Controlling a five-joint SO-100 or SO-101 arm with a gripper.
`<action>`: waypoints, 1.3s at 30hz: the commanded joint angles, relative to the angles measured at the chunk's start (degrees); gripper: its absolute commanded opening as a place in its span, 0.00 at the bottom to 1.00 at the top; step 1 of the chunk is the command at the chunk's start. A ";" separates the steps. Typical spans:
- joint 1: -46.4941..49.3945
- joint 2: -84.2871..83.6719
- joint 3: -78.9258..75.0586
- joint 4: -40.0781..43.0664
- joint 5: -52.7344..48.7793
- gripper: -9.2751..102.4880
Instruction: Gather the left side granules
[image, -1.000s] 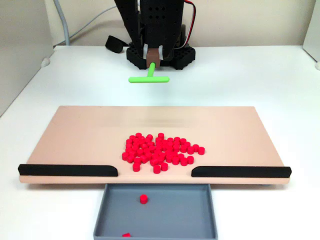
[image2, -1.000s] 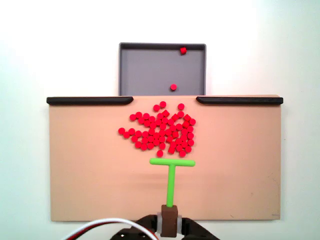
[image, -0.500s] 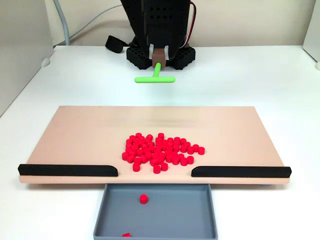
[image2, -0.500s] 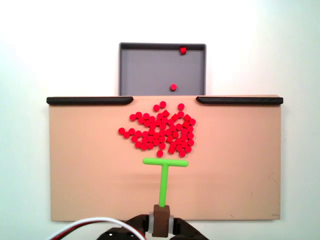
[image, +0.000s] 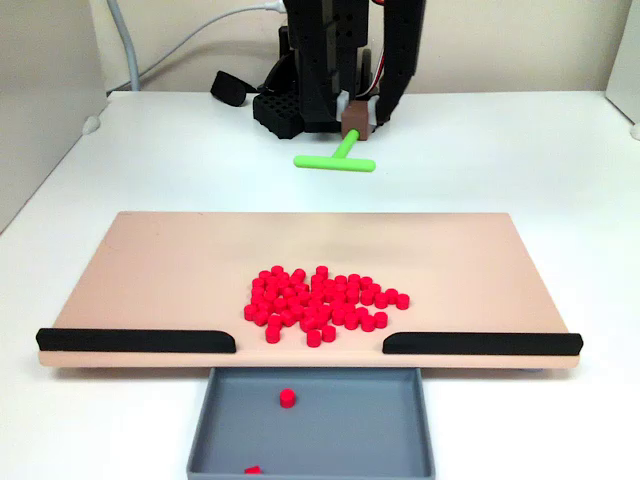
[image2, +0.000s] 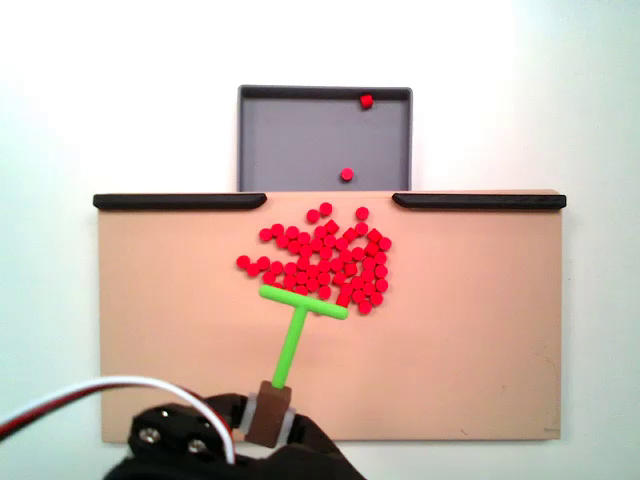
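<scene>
Working from the left of the top-down fixed view, the black arm's gripper (image2: 268, 422) sits at the board's near edge, its jaws clamped on the brown block that carries the bright green T-shaped pusher (image2: 298, 318). The stem leans up and to the right, and the crossbar is angled, its left end higher. That bar lies at the lower-left fringe of the granules (image2: 325, 264), the heap of tiny red cylindrical pellets on the middle of the pale tan board (image2: 160, 330); whether it touches them you cannot tell, since the front fixed view shows the pusher (image: 335, 160) looking lifted, far behind the heap (image: 322, 300).

Lower the bar flush with the board before you sweep, or pellets will slip underneath. Start outside the leftmost strays, then push right and toward the gap between the two black rails (image2: 180, 201) (image2: 478, 201), keeping the bar square to its travel so nothing rolls off its ends.

Move slowly; these pellets likely scatter easily. Beyond the gap, the grey tray (image2: 290, 135) holds two pellets.
</scene>
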 joint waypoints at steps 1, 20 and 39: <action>-2.11 -3.43 -5.98 -0.18 9.67 0.08; -12.66 -15.21 -16.52 0.70 52.65 0.08; -15.47 -28.12 -27.86 0.44 76.46 0.08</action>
